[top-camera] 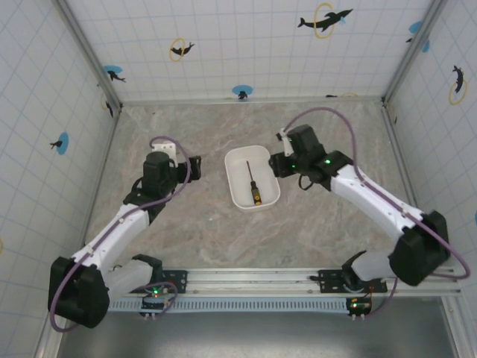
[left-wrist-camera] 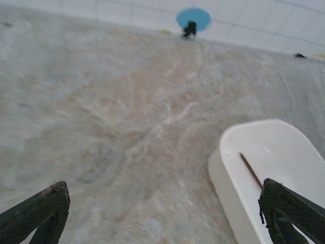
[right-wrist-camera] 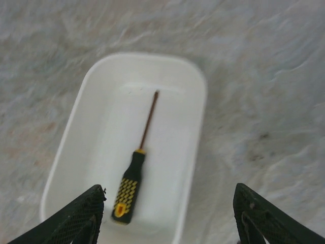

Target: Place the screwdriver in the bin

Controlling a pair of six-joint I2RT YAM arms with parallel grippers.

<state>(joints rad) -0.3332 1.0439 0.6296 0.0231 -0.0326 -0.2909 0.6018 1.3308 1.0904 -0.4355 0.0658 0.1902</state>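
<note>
R gripper (right-wrist-camera: 168, 195) is wide open, holding nothing, just over the bin (right-wrist-camera: 199, 96) mid-frame. The screwdriver (right-wrist-camera: 133, 175) lies flat inside, tip up-frame, handle low. R arm is nearer.

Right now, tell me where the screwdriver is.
The screwdriver lies flat inside the bin, in the middle of the table in the top view, its handle toward the near edge.

White tiled walls (top-camera: 223, 45) (dotted with dolphin stickers (top-camera: 324, 20)) ring a marbled tabletop (top-camera: 201, 231); a metal rail (top-camera: 253, 276) runs along its near edge
</note>
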